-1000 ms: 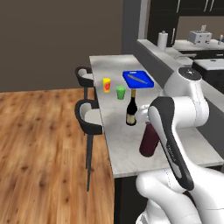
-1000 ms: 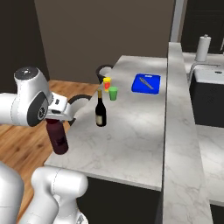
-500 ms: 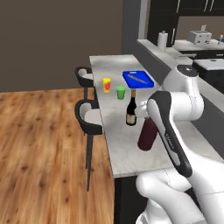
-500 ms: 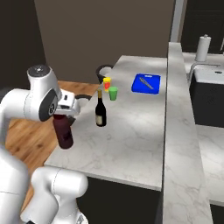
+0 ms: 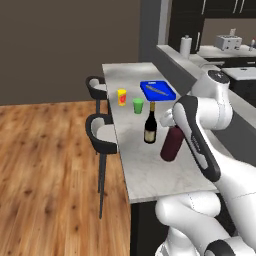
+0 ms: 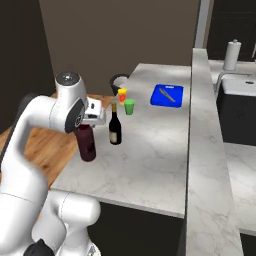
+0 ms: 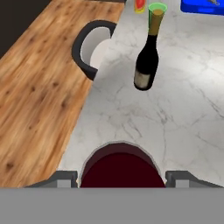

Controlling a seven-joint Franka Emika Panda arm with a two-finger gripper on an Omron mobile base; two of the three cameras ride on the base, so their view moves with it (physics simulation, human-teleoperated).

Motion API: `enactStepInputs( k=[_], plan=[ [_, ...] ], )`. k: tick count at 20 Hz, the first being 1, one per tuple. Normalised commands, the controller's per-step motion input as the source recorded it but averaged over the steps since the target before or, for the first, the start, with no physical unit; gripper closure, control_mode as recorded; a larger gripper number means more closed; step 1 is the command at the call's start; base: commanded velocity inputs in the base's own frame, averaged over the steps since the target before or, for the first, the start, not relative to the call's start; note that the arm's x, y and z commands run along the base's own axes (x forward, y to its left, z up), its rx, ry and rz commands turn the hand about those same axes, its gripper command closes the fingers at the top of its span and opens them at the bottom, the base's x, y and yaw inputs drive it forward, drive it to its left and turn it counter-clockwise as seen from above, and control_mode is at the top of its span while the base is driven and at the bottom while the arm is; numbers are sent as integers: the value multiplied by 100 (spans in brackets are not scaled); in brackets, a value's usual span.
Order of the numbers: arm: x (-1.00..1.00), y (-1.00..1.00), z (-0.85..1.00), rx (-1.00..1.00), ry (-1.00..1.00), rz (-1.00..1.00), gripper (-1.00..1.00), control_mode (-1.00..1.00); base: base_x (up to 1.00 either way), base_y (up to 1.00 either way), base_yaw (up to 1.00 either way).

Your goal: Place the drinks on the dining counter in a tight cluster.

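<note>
My gripper (image 6: 88, 125) is shut on the top of the squat maroon bottle (image 6: 87, 144), which it holds upright at the near left part of the dining counter (image 6: 150, 162). In the left base view the maroon bottle (image 5: 171, 144) stands just right of and nearer than the dark wine bottle (image 5: 150, 125), a small gap apart. I cannot tell if its base touches the marble. The hand view looks down past the maroon bottle (image 7: 122, 168), between my fingertips (image 7: 65, 178), to the wine bottle (image 7: 146, 61) ahead. The wine bottle (image 6: 115, 127) stands upright on the counter.
A yellow cup (image 5: 122, 96) and a green cup (image 5: 138, 105) stand beyond the wine bottle, and a blue board (image 5: 157, 90) lies farther back. Black stools (image 5: 100, 132) line the counter's left edge. A raised grey ledge (image 6: 200, 125) runs along the right.
The arm has carried the maroon bottle forward over the counter, closer to the wine bottle. The wine bottle and cups have not moved.
</note>
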Motion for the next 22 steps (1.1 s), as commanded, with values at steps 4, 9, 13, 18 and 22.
enactStepInputs(
  k=[4, 9, 13, 18, 22],
  plan=[
    [31, -21, 0, 0, 0, 0, 100, -100, 0, 0, 0],
    [18, -1, 0, 0, 0, 0, 100, -100, 0, 0, 0],
    [29, 2, -2, -2, 0, -2, 100, -100, 0, 0, 0],
    [20, 0, -3, -1, -1, -3, 100, -100, 0, 0, 0],
    [0, 0, -1, -2, -1, -10, 100, -100, 0, 0, 0]
  ],
)
